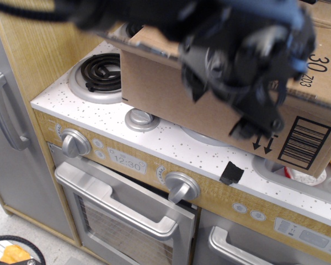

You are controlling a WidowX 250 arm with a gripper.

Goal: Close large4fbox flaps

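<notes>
We judge the task well advanced: on the large4fbox (176, 91) the front flap (146, 43) now lies folded over the top, its edge running along the upper front rim, and the box's front wall is mostly in view. How the other flaps lie we cannot tell, since the arm covers most of the top and the whole upper part of the view is blurred; only a strip printed "30" shows at the right edge. Pressing the remaining panels flat is probably what is left.

The box stands on the white speckled stove counter (71, 105), toward its back and right side, beside the coil burner (102, 70) at the back left corner. It is plain brown corrugated card, with a black barcode (306, 142) and two downward arrows (263, 144) near its lower right.

Our gripper (248, 118) hangs in front of the box's upper right; blur softens its fingers, but it is open. A small black scrap (230, 173) lies at the counter's front edge
</notes>
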